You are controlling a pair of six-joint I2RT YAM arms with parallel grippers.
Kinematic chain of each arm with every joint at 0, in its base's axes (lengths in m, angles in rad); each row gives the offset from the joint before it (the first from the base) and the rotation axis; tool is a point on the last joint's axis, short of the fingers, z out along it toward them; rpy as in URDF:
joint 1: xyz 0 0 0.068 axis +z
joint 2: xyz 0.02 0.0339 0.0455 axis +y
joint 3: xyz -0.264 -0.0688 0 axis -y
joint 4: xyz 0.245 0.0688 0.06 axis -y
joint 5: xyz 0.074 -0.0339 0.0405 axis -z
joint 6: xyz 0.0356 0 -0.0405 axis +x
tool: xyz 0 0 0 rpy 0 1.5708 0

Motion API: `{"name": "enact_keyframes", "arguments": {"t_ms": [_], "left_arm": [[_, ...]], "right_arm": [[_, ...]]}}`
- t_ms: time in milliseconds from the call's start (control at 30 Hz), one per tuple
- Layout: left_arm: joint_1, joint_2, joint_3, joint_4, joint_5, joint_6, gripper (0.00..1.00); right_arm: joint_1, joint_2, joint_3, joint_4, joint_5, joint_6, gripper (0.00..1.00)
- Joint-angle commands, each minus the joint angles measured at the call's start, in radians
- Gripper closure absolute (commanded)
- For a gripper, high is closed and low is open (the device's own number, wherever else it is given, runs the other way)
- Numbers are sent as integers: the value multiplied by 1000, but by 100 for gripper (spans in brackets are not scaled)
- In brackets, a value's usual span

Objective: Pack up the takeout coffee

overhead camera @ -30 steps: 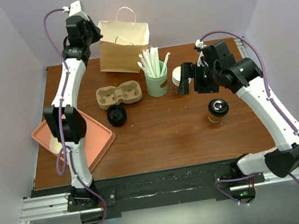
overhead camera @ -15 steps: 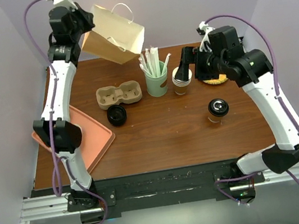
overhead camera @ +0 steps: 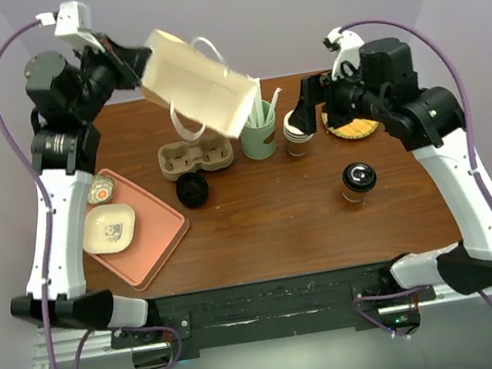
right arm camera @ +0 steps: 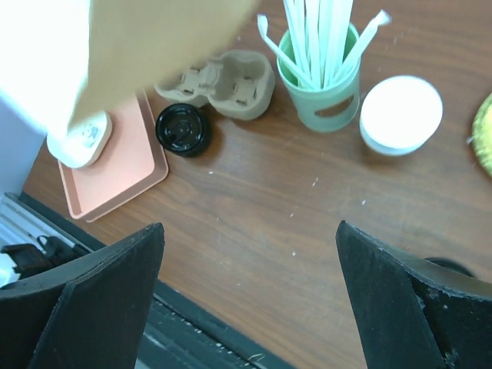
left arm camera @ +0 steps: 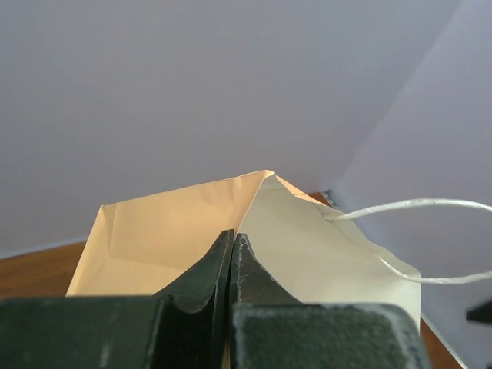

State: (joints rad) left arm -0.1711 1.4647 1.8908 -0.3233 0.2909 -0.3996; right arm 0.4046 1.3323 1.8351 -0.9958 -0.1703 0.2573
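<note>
This is looking like a robotics lab dressed up as a coffee counter. Plain lavender walls (overhead camera: 293,8) are boxing in a brown wooden table (overhead camera: 271,223), and an aluminium rail (overhead camera: 65,342) is running along the bottom of the frame, where the left arm (overhead camera: 57,205) and the right arm (overhead camera: 456,179) are sitting bolted down, purple cables (overhead camera: 3,101) looping off them toward the upper corners. Café props are standing in for a real shop: a paper bag (overhead camera: 202,84) at upper left, a pulp cup carrier (overhead camera: 195,158), a green cup (overhead camera: 260,140) of stirrers and a stack of white-topped cups (overhead camera: 297,134) at centre, a pink tray (overhead camera: 155,232) at lower left, and the takeout coffee (overhead camera: 358,178) at right.
</note>
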Motion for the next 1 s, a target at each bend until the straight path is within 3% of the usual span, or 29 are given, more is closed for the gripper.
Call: {"name": "enact_keyframes", "arguments": {"t_ms": [0, 167, 267, 400, 600, 733, 833, 867, 967], "left_arm": [[-53, -115, -140, -57, 203, 33, 100], [-183, -162, -154, -336, 232, 99, 100], [-238, -181, -216, -402, 249, 97, 100], [-304, -208, -335, -375, 206, 108, 100], [-364, -133, -432, -298, 258, 140, 99], [-396, -61, -424, -298, 319, 209, 92], [-410, -20, -374, -286, 317, 252, 82], [-412, -17, -360, -275, 304, 252, 64], [-410, -15, -314, -254, 213, 236, 30]], "right_arm": [[-3, -111, 9, 89, -3, -86, 3], [-3, -294, -126, 167, 11, -35, 5], [-3, -387, -198, 183, 11, 0, 5], [-3, -417, -227, 105, 20, 43, 5], [-1, -318, -177, -96, 26, 114, 5], [-1, -282, -194, -156, 25, 164, 5], [-3, -275, -241, -133, 8, 178, 6], [-1, -275, -246, -127, 9, 178, 6], [-1, -245, -214, -121, 6, 168, 7]]}}
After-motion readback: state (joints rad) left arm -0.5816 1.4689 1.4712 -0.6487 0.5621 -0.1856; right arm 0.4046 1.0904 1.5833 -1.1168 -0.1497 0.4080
